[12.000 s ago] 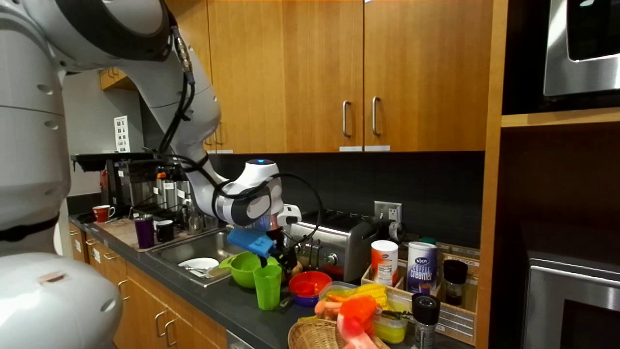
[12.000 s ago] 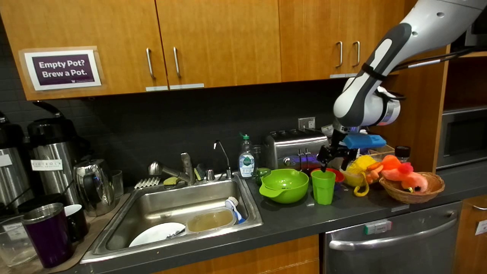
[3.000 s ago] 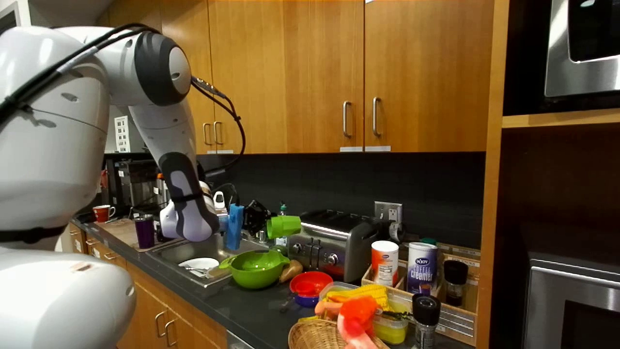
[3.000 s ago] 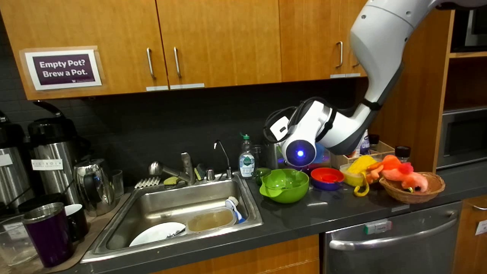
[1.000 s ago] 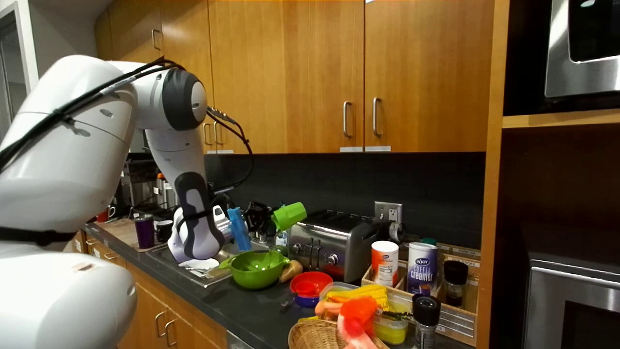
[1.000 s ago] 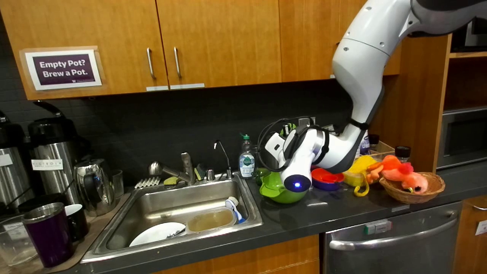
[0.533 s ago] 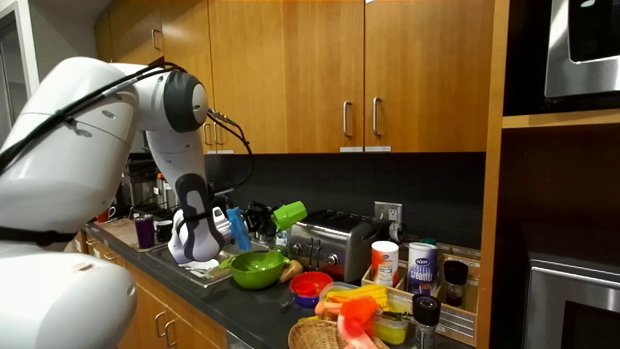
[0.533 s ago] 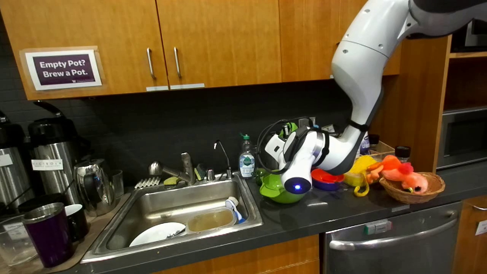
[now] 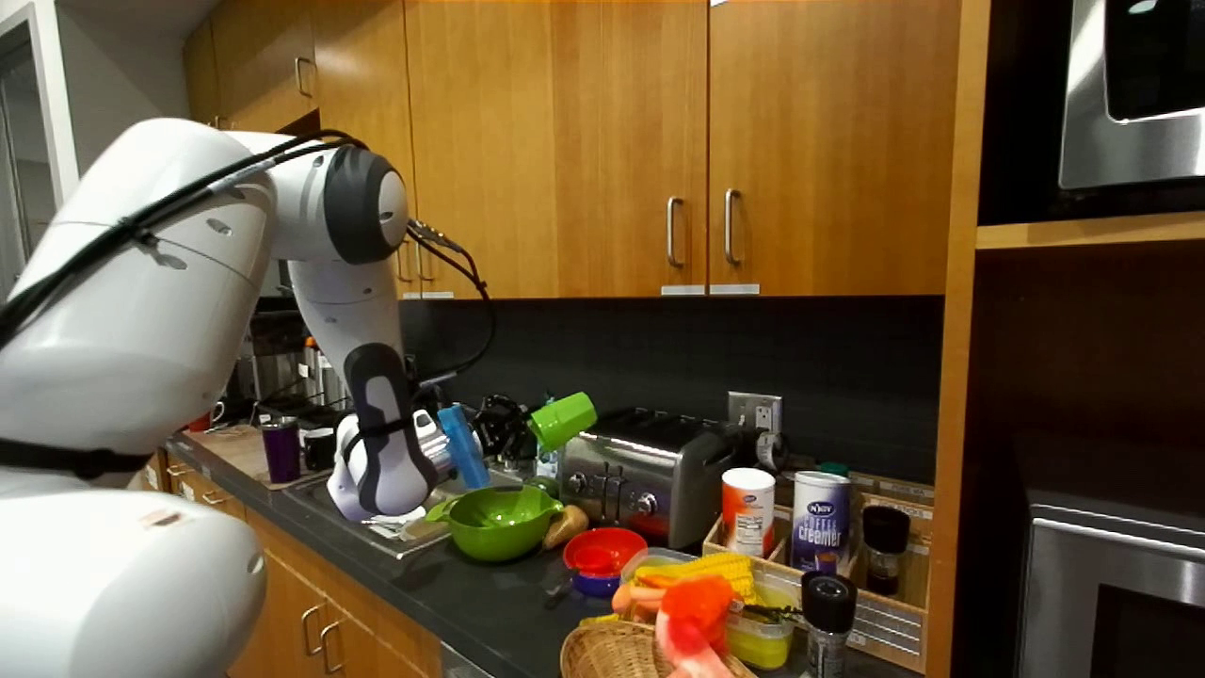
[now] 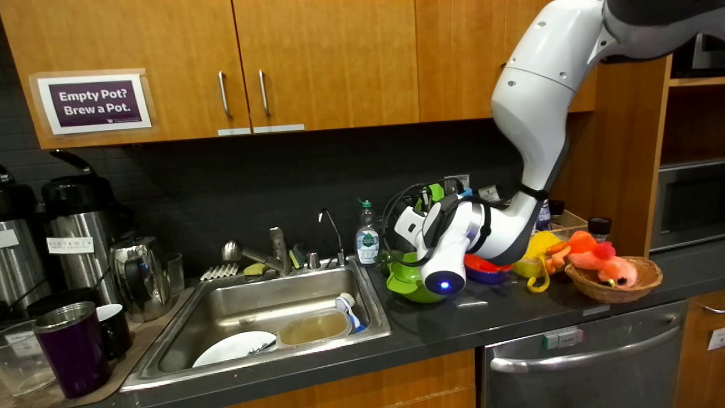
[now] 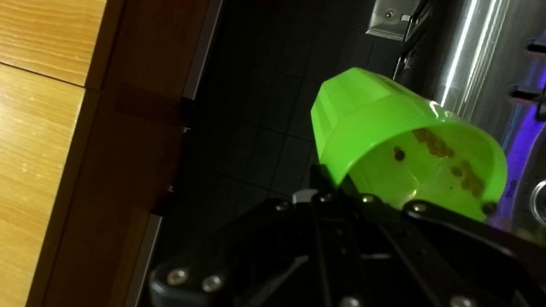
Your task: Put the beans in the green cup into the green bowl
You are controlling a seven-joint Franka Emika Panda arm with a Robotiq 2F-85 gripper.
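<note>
The green cup is in the air, tipped so that its wide mouth is lower than its base. My gripper is shut on its rim, with one finger inside the wall and one outside. Orange-brown beans cling to the inner wall in the wrist view, along with a dark one. Below stands the green bowl, upright on the counter. From an exterior view the arm covers part of the green bowl and of the green cup. Whether beans lie in the bowl I cannot tell.
Behind the cup is a steel toaster. A red dish is beside the bowl, then a plastic food box and a wicker basket. On the bowl's far side is the sink, with a soap bottle behind.
Twelve seconds ago the cup stood upright on the counter; since then it was gripped, lifted and tipped, its mouth dropping further between three and one seconds ago. Over the last second the arm barely shifts.
</note>
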